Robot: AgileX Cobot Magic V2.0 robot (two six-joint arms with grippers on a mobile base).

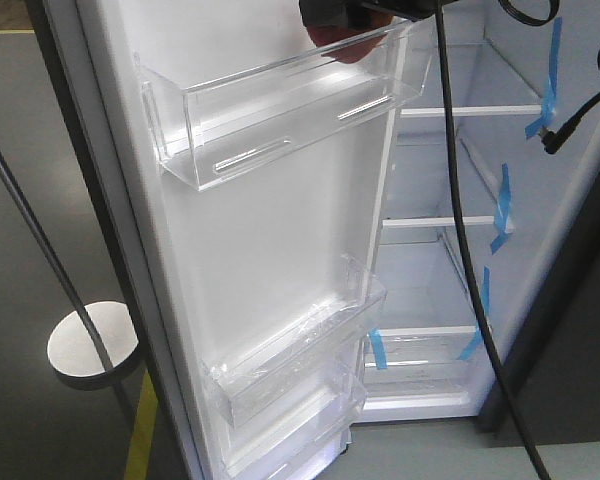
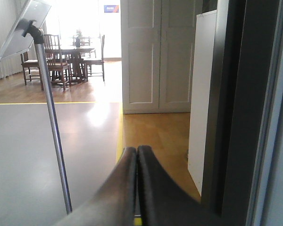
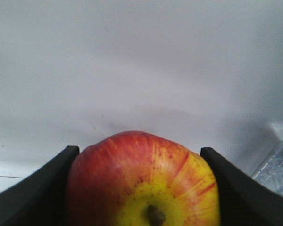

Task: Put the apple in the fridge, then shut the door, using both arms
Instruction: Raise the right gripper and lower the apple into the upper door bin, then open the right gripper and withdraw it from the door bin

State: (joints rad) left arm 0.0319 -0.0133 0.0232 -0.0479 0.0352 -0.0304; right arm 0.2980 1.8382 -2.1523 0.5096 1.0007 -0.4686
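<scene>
Presently, the fridge [image 1: 575, 230] stands open, its white-lined compartment visible on the right of the front view. The door [image 1: 270, 250] is swung wide and fills the centre of that view, white lining facing the camera. In the left wrist view the dark edge of the door [image 2: 240, 108] runs up the right side.

Door fittings: one clear upper bin [image 1: 280, 120] and a stack of clear lower bins [image 1: 300, 355]. All the bins look bare.

Compartment fittings: white-edged glass shelves [image 1: 470, 111], with blue tape strips [image 1: 501, 210] at their right ends and along the side wall.

Outside the fridge, a pole stand [image 2: 52, 127] with a round base [image 1: 92, 345] stands on the grey floor to the left of the door. A black cable [image 1: 460, 250] hangs across the compartment opening.

Left gripper [image 2: 137, 149]: fingers pressed together, nothing between them, positioned just beside the outer edge of the door.

Right gripper [image 3: 139, 151]: clamped on the apple [image 3: 141, 183], one black finger [image 3: 42, 193] on each side, stem end toward the wrist camera, a plain white surface ahead. In the front view the apple [image 1: 345, 45] is at the top edge, held just above the far end of the upper bin, beside the compartment opening; it lies on no shelf yet
</scene>
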